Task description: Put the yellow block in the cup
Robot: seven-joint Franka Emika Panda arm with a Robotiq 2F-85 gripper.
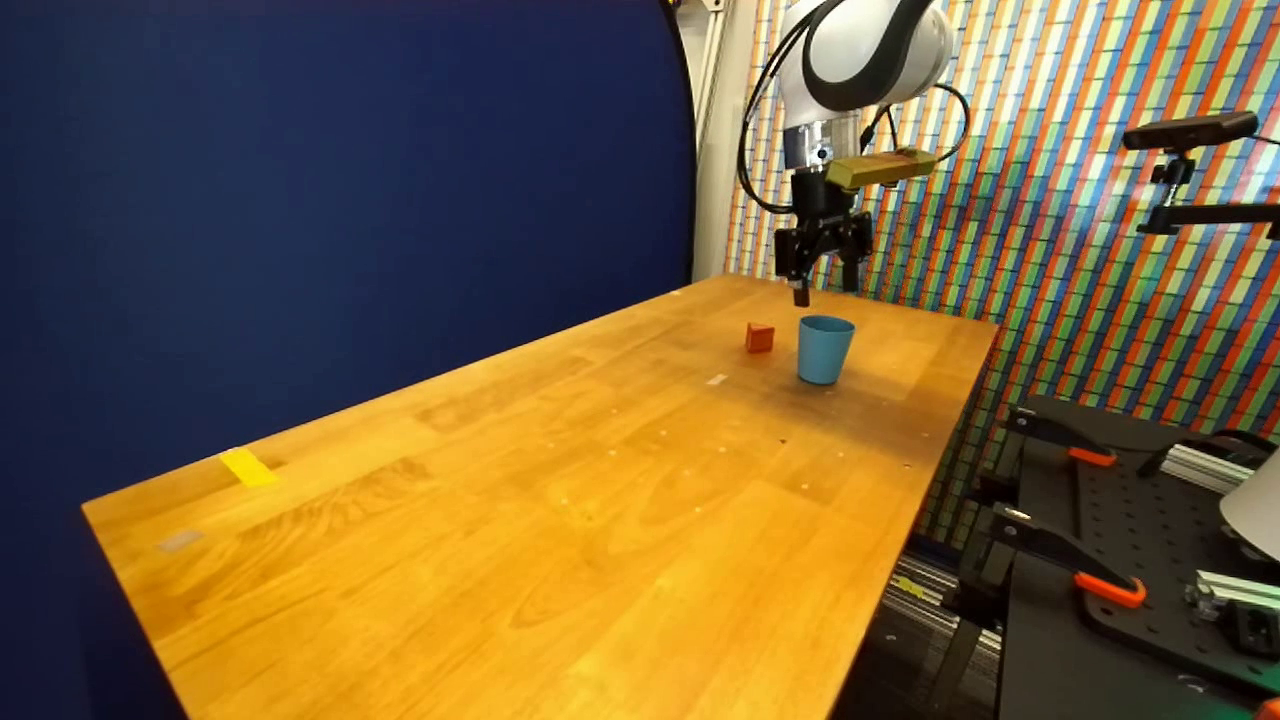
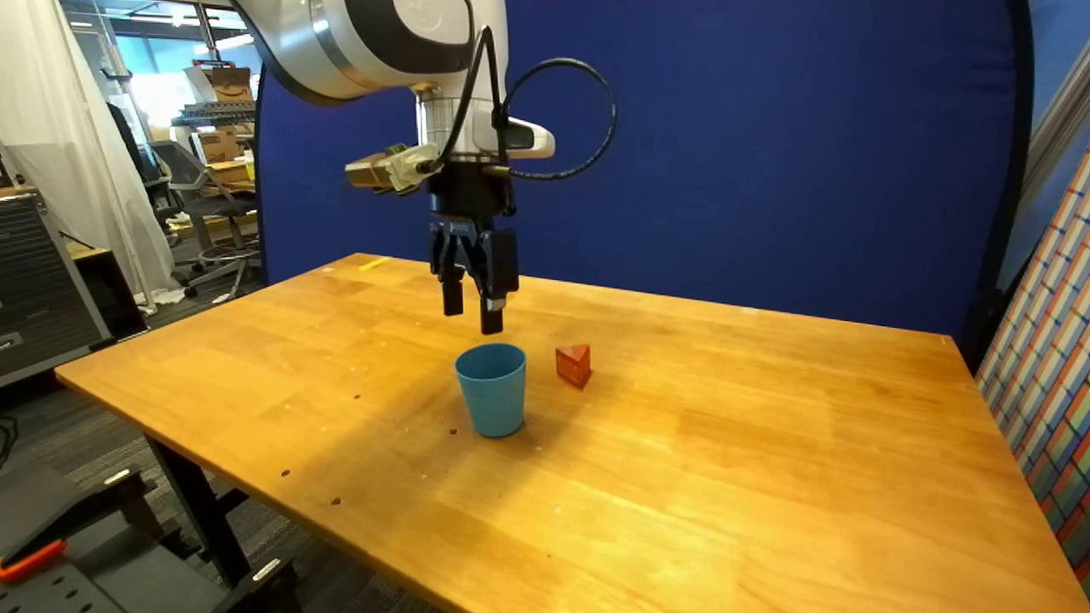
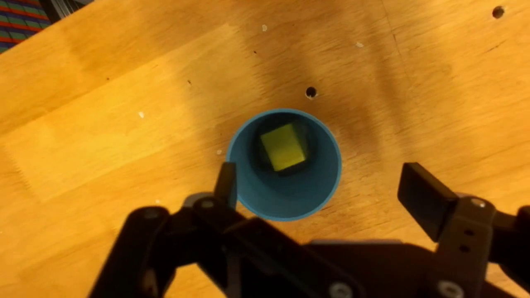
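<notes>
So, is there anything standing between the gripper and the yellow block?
From above, nothing visible blocks the gripper: the yellow block lies inside the cup, in plain view through its open top. From the side, the cup encloses it.

Yellow block (image 3: 283,147), blue cup (image 2: 494,404), black hand (image 2: 473,317), red block (image 2: 573,365), multicolour gridded backdrop (image 1: 1050,270)

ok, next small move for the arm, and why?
I'd probably raise the gripper straight up, away from the cup. The yellow block lies inside the cup, which stands upright, and the gripper is open above it, gripping nothing. So the placing looks done, and going lower might only knock the cup.
</notes>
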